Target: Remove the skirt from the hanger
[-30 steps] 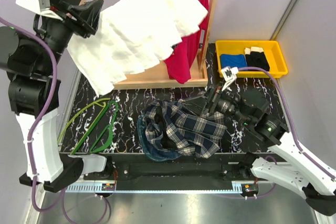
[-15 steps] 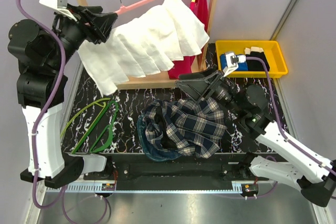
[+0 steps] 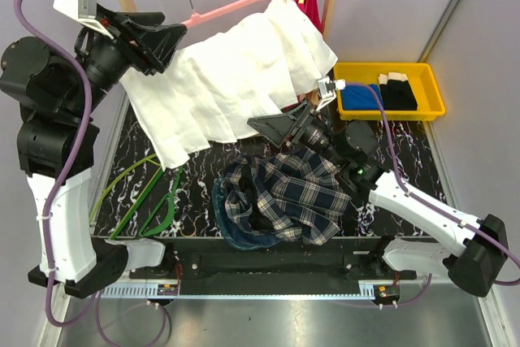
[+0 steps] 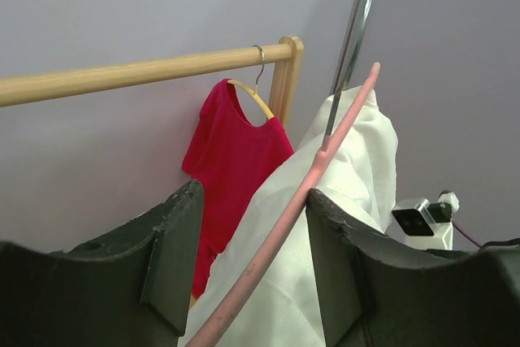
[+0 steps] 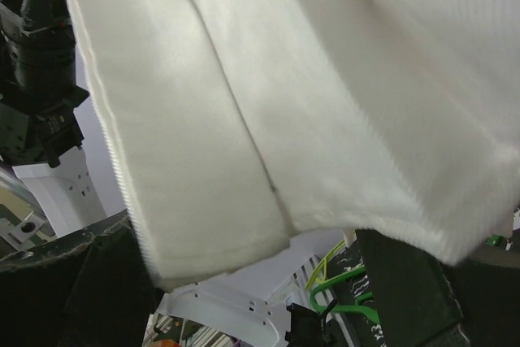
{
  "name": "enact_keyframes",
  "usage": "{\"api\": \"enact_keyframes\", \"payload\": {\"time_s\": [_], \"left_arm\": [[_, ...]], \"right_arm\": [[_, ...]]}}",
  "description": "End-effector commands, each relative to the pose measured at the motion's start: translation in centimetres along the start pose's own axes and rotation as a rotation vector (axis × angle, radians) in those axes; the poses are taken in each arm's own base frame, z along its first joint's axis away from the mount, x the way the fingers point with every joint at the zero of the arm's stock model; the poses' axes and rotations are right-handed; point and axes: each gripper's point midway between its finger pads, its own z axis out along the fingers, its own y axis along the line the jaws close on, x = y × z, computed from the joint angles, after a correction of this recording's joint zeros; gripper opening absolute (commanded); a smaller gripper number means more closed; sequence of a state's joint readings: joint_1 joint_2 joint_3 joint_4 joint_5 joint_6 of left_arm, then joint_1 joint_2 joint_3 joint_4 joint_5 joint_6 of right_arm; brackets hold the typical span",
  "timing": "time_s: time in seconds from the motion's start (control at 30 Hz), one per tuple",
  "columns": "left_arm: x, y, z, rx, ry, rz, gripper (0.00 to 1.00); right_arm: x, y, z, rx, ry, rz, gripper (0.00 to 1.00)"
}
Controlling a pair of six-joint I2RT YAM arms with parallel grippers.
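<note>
White skirt on a pink hanger, with stronger colours around it

The skirt [image 3: 236,87] is plain white with a faint pink tone, and the hanger [image 3: 236,6] is pale pink. The shirt [image 4: 231,160] is bright red, on a pale yellow hanger [image 4: 252,97]. The plaid garment [image 3: 284,197] has dark blue and white checks. The table [image 3: 138,156] is black with white marble veins, the plastic hangers [image 3: 150,209] are green, the bin [image 3: 431,67] is yellow, the rack [image 4: 122,75] is light wood, and the wall [image 4: 122,6] is greyish lilac.

You have a black marbled table [image 3: 199,170] with a dark plaid garment [image 3: 280,197] crumpled at its front middle. Left of that garment, green plastic hangers [image 3: 154,205] lie flat. Behind it, to the right, sits a yellow bin [image 3: 406,66].
</note>
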State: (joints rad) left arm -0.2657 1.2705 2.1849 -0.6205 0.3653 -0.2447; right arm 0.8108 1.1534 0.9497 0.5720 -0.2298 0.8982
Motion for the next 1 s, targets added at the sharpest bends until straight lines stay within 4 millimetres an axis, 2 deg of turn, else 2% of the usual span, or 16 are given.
{"api": "enact_keyframes", "payload": {"time_s": [0.0, 0.17, 0.27, 0.3, 0.33, 0.37, 0.53, 0.57, 0.6, 0.67, 0.73, 0.77, 0.83, 0.87, 0.93, 0.97], "left_arm": [[-2.4, -1.9, -1.2, 0.056, -0.081, 0.020, 0.00], [-0.8, -1.7, -1.4, 0.052, -0.047, 0.027, 0.00], [-0.6, -2.0, -1.6, 0.061, -0.044, 0.024, 0.00], [-0.3, -2.0, -1.5, 0.063, -0.037, 0.023, 0.00], [-0.4, -2.0, -1.7, 0.059, -0.041, 0.033, 0.00], [-0.2, -1.9, -1.7, 0.056, -0.036, 0.039, 0.00], [-0.6, -1.1, -2.0, 0.017, -0.051, 0.109, 0.00], [-0.9, -0.9, -2.0, 0.010, -0.057, 0.125, 0.00], [-1.0, -0.6, -2.0, -0.004, -0.060, 0.140, 0.00], [-1.3, 0.6, -1.9, -0.065, -0.069, 0.190, 0.00], [-1.0, 2.4, -1.6, -0.141, -0.061, 0.225, 0.00], [-0.5, 3.2, -1.3, -0.165, -0.051, 0.262, 0.00], [-0.5, 4.2, -1.0, -0.199, -0.055, 0.309, 0.00], [0.1, 4.6, -0.8, -0.205, -0.047, 0.321, 0.00], [0.4, 5.1, -0.3, -0.210, -0.049, 0.354, 0.00], [0.2, 5.3, 0.0, -0.215, -0.060, 0.355, 0.00]], "right_arm": [[-2.9, 4.3, 0.7, -0.141, -0.085, -0.049, 1.00], [-4.1, 5.5, 1.7, -0.194, -0.124, -0.049, 1.00], [-3.6, 6.1, 2.2, -0.258, -0.109, -0.051, 0.78], [-3.7, 6.8, 2.2, -0.295, -0.108, -0.054, 0.41], [-3.2, 7.1, 2.3, -0.320, -0.076, -0.054, 0.14], [-3.3, 7.1, 2.7, -0.316, -0.071, -0.040, 0.00], [-2.2, 7.2, 2.3, -0.292, 0.011, -0.067, 0.00], [-3.0, 8.9, 1.8, -0.310, 0.012, -0.105, 0.00], [-2.1, 7.8, 1.7, -0.242, 0.077, -0.143, 0.00], [-3.0, 11.1, -0.4, -0.271, 0.117, -0.223, 0.00], [-2.7, 10.6, -2.7, -0.180, 0.177, -0.289, 0.00], [-4.5, 13.4, -5.4, -0.195, 0.127, -0.336, 0.00], [-5.3, 13.0, -8.5, -0.081, 0.111, -0.371, 0.00], [-6.9, 15.3, -11.7, -0.092, 0.044, -0.396, 0.00], [-8.0, 14.7, -14.9, 0.024, -0.013, -0.391, 0.00], [-9.1, 16.2, -17.7, 0.018, -0.078, -0.396, 0.00]]}}
